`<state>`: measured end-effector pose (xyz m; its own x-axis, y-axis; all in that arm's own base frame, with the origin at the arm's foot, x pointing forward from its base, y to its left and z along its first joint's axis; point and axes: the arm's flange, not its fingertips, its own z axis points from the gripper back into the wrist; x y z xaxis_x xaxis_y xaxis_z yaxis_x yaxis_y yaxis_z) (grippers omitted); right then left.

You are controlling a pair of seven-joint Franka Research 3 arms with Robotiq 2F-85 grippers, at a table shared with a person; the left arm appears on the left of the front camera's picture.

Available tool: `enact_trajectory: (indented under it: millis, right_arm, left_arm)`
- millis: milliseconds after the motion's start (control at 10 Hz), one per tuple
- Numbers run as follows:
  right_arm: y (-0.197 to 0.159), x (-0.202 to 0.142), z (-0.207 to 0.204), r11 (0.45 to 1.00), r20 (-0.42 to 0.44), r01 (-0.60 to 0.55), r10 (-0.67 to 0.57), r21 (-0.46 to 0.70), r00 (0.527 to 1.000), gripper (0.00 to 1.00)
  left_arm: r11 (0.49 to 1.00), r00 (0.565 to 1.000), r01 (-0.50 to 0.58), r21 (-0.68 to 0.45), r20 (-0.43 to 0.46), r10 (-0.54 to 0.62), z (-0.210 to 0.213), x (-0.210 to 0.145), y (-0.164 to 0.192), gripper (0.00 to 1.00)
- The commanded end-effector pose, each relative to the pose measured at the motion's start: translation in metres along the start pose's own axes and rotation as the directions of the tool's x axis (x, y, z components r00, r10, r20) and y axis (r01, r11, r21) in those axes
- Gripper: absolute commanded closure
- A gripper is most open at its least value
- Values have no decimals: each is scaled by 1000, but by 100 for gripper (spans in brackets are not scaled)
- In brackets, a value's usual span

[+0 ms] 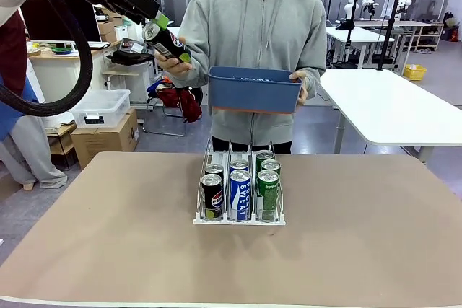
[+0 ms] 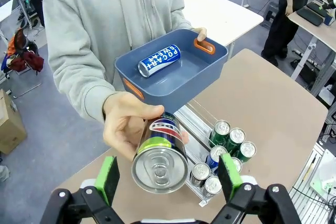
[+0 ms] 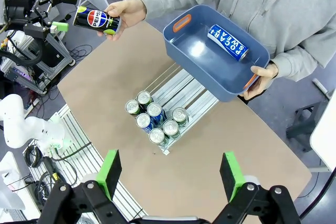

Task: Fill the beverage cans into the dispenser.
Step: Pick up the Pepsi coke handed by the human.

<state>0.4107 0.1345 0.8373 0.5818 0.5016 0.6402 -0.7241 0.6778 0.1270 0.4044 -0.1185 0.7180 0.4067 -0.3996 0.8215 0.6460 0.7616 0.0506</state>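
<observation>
At the upper left, the left gripper (image 2: 168, 174) gapes wide, a black can (image 2: 160, 158) just before it in a person's hand (image 2: 123, 124). Mid-table, the dispenser (image 1: 238, 220) carries seven cans (image 1: 240, 189) below the person's blue bin (image 1: 253, 91). The right gripper (image 3: 171, 174) hovers spread and empty.

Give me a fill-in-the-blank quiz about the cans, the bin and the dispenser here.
1. The bin holds ___ blue-white can.
2. The green cans in the dispenser number ___.
3. The offered can in the person's hand is mostly ___.
4. The left gripper at that can is ___.
Missing words: one; three; black; open.
</observation>
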Motion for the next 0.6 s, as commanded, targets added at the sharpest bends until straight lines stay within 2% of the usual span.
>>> enact_trajectory:
  millis: [0,200,500]
  right_arm:
    - [-1,-3,1,1000,-5,5,-5,5,1000,0]
    - [-1,-3,1,1000,-5,5,-5,5,1000,0]
    - [-1,-3,1,1000,-5,5,-5,5,1000,0]
  left_arm:
    - [1000,1000,1,2,2,-1,1,0,0,0]
    - [999,999,37,4,11,-37,-10,3,12,0]
    - [999,999,37,7,-33,-37,-24,2,10,0]
